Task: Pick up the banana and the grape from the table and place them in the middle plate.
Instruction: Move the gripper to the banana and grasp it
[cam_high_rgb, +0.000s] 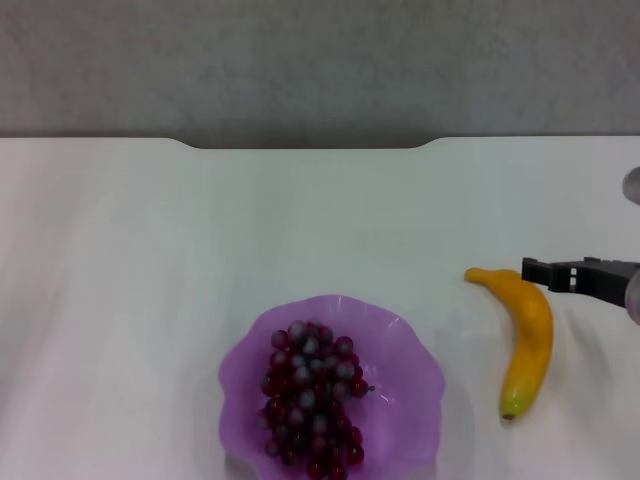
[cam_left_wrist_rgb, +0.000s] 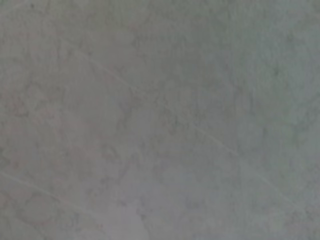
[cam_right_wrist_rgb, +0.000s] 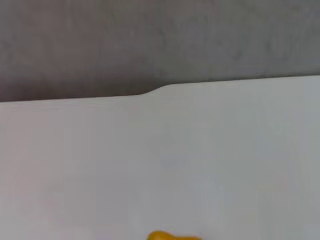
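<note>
The grape (cam_high_rgb: 312, 398) bunch, dark red-purple, lies inside the light-purple middle plate (cam_high_rgb: 410, 380) at the near centre of the white table (cam_high_rgb: 200, 240). To the plate's right, the yellow banana (cam_high_rgb: 530, 335) rests on the table with its greenish tip toward me. My right gripper (cam_high_rgb: 528, 272) reaches in from the right edge and hovers just beside the banana's far end. In the right wrist view only a sliver of the banana (cam_right_wrist_rgb: 172, 236) shows. My left gripper is out of view.
The table's far edge has a shallow notch (cam_high_rgb: 310, 146), which also shows as a step in the table edge (cam_right_wrist_rgb: 155, 91) in the right wrist view. Grey floor lies beyond it. The left wrist view shows only a grey mottled surface.
</note>
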